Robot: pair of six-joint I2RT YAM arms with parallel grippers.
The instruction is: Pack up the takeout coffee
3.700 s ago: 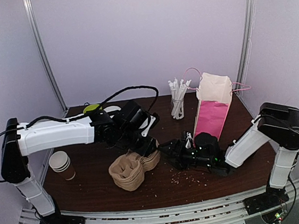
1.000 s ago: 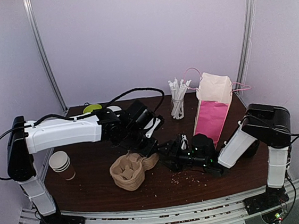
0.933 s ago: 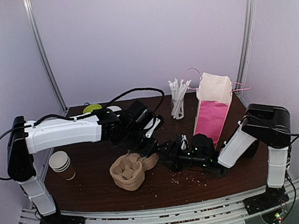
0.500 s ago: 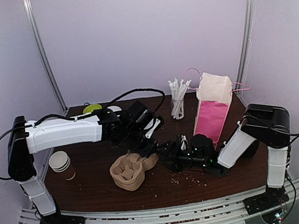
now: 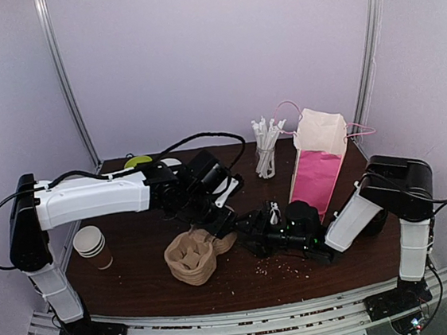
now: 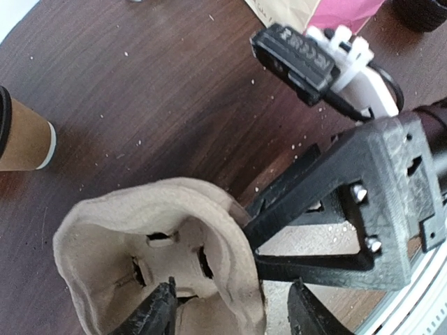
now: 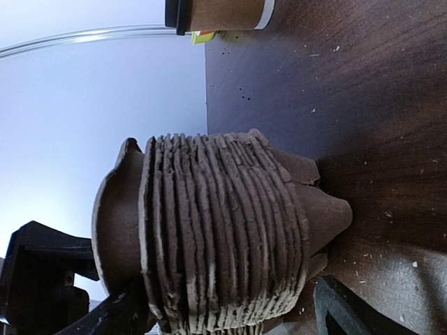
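The takeout coffee [image 6: 24, 136], a brown cup with a black lid, stands at the left edge of the left wrist view and at the top of the right wrist view [image 7: 220, 12]. In the top view the left arm hides it. A stack of pulp cup carriers [image 5: 191, 259] lies mid-table. My left gripper [image 5: 218, 226] is open over it [image 6: 230, 317], with one finger inside a pocket of the top carrier [image 6: 140, 230] and the other outside its rim. My right gripper [image 5: 246, 241] is open, its jaws astride the stack's right end [image 7: 216, 223].
A pink and white paper bag [image 5: 318, 169] stands open at the back right. A glass of white wrapped sticks [image 5: 267, 148] is to its left. Stacked lidless cups [image 5: 93, 247] stand at the left edge. A green object [image 5: 136, 161] lies at the back left.
Since 3.7 s ago my right gripper has shifted a little left. Over the last second almost nothing has moved.
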